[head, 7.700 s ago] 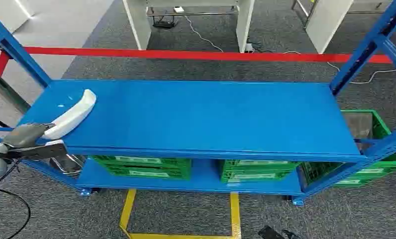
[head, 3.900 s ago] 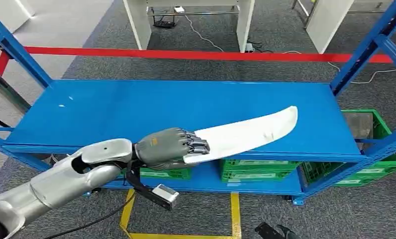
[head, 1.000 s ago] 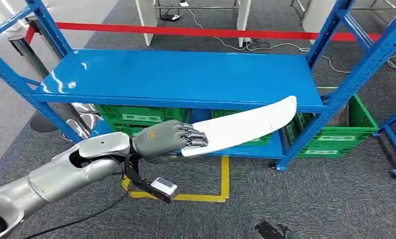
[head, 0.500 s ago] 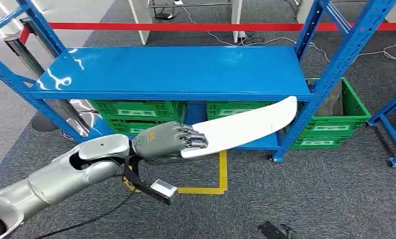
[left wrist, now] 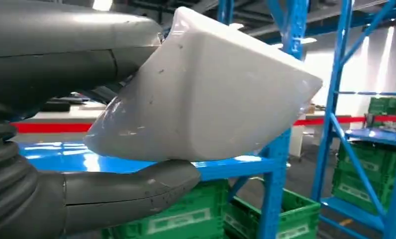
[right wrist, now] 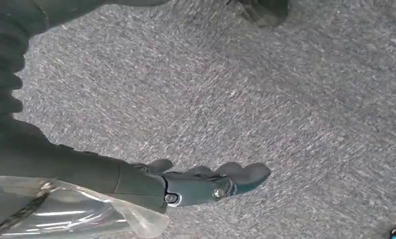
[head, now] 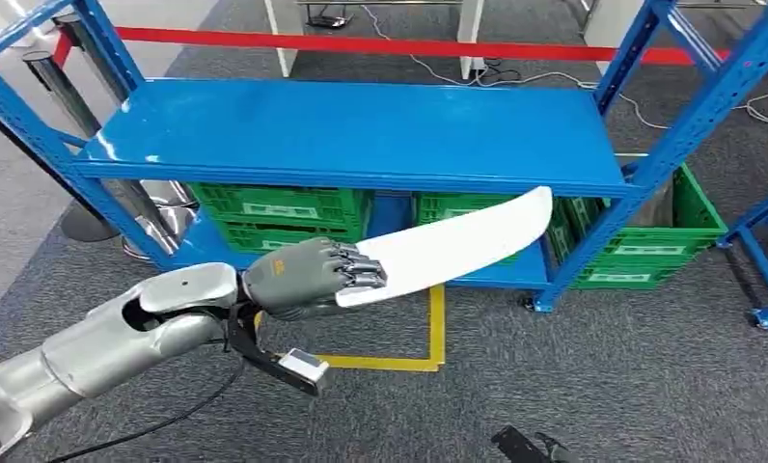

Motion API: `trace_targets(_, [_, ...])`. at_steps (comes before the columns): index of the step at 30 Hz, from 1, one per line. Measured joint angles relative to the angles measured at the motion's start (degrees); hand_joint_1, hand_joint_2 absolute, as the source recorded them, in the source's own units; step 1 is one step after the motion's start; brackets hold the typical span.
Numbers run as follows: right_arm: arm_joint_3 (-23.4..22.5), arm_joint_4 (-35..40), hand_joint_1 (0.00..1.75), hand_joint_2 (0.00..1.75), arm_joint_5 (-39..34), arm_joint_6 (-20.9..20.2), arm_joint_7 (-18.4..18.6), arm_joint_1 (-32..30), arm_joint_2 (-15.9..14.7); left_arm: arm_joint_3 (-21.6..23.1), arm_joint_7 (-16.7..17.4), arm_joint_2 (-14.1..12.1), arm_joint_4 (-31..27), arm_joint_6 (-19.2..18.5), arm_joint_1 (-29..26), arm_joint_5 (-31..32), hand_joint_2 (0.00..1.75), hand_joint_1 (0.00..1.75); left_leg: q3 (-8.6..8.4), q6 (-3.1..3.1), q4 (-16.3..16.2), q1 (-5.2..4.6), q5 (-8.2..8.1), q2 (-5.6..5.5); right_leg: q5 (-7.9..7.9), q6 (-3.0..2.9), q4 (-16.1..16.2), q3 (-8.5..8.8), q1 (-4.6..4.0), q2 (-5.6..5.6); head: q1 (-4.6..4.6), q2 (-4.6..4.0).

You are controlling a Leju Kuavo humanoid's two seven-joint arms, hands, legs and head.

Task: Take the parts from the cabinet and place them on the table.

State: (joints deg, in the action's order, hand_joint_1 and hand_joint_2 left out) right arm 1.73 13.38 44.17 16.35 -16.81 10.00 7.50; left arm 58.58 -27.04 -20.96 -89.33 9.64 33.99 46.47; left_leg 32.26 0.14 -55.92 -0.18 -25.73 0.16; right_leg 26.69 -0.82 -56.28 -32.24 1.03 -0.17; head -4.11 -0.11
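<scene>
Your left robot hand (head: 298,280) grips the white part (head: 452,246) by its near end, blade jutting forward, clear of the shelf (head: 361,135); right robot hand (right wrist: 206,184) hangs empty, fingers spread.

The left hand (head: 303,280) covers the near end of the white part (head: 457,246).

Bright, even light; glare on blue shelf (head: 361,125).

Mid-frame we see the part (head: 448,248) held in our left hand (head: 303,278), reaching right and upward before the shelf (head: 361,135). Crates (head: 274,207) sit beneath it; another crate (head: 694,217) stands right.
</scene>
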Motion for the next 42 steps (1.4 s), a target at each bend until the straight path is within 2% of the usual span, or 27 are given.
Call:
trace_targets(3, [0.00,0.00,0.00,1.75,0.07,0.00,0.00,-0.09,0.00,0.00,0.00,-0.13,0.00,0.06,-0.26,0.02,1.75,1.75,0.25,0.27,-0.11,-0.17,0.14,0.01,-0.38,0.73,0.39,-0.03,0.17,-0.02,0.02,0.00])
trace_targets(5, [0.02,0.00,0.00,1.75,0.09,-0.02,0.00,-0.08,0.00,-0.02,0.00,-0.22,0.00,0.09,-0.28,0.02,1.75,1.75,0.39,0.47,-0.22,-0.27,0.23,0.01,-0.53,0.97,0.47,-0.10,0.25,-0.01,0.02,0.00])
trace_targets(9, [0.02,0.00,0.00,1.75,0.24,-0.15,0.20,-0.08,0.00,-0.22,-0.02,-0.48,0.00,-0.09,-0.28,-0.33,1.75,1.75,0.71,0.60,-0.51,-0.34,0.30,0.02,-0.77,2.43,0.52,-0.29,0.41,-0.01,0.00,0.00])
trace_targets(11, [0.02,0.00,0.00,1.75,0.31,-0.20,0.20,-0.08,0.00,-0.28,-0.11,-0.57,0.00,-0.22,-0.27,-0.35,1.75,1.75,0.84,0.71,-0.51,-0.36,0.39,0.02,-0.86,2.56,0.52,-0.45,0.43,-0.01,0.00,0.00])
trace_targets(26, [0.02,0.00,0.00,1.75,0.70,-0.28,-1.38,-0.05,0.00,-0.31,-0.70,-0.61,-0.09,-1.47,0.42,-0.85,1.75,1.75,1.03,0.61,-0.50,-0.30,0.62,0.04,-0.91,2.64,0.15,-0.89,0.38,0.02,-0.02,0.00])
trace_targets(42, [0.02,0.00,0.00,1.75,0.79,-0.72,-1.46,-0.06,0.00,-0.31,-0.77,-0.63,-0.09,-1.53,0.44,-1.03,1.75,1.75,1.06,0.58,-0.50,-0.31,0.64,0.04,-0.91,2.64,0.14,-0.92,0.39,0.02,-0.02,0.00])
